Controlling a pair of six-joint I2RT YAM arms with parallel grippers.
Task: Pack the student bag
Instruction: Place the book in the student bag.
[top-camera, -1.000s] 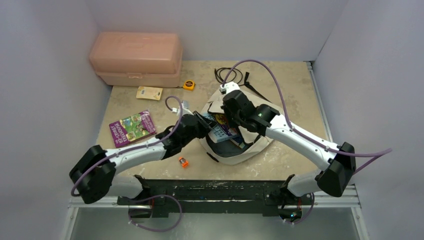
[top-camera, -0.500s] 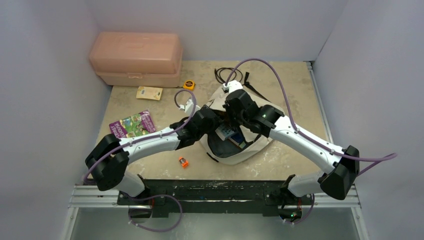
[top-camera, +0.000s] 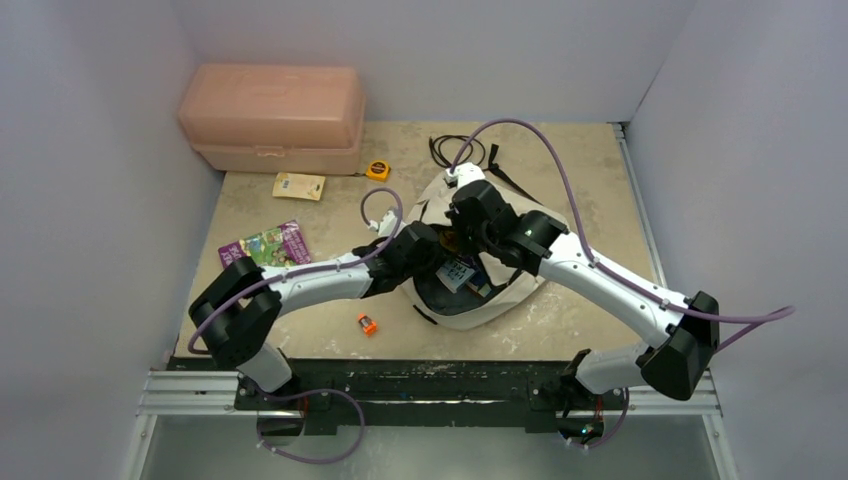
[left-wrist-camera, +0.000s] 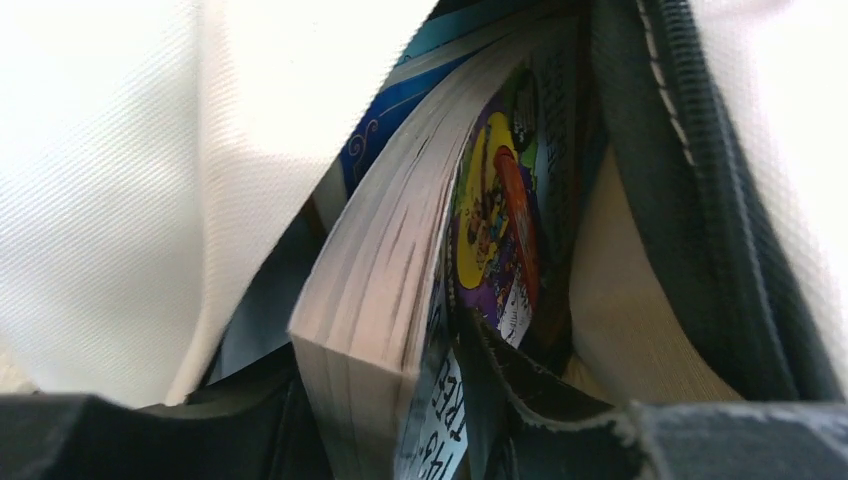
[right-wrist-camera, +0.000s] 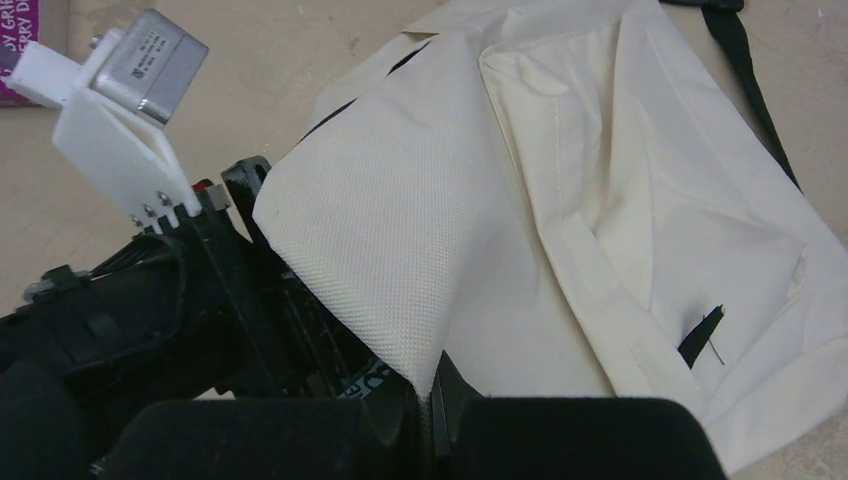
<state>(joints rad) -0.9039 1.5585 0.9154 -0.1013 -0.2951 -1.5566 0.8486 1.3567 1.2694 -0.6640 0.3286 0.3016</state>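
cream fabric of the student bag (top-camera: 476, 317) lies mid-table, mouth toward the arms. right gripper (right-wrist-camera: 428, 398) is pressed tight on its top flap, lifting it so the mouth gapes. left gripper (left-wrist-camera: 465, 440) sits inside, jaws closing around a paperback (left-wrist-camera: 380, 250). beyond, a purple book (top-camera: 266, 247) waits unpacked.

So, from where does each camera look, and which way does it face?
Top external: high behind the bases, looking down at the table; the left arm and right arm meet over the student bag.
Left wrist: inside the bag's opening, facing books; left fingers along the bottom.
Right wrist: above the bag, looking down its flap; right fingers pinch it, left arm beside.
Shared: the bag in all three.
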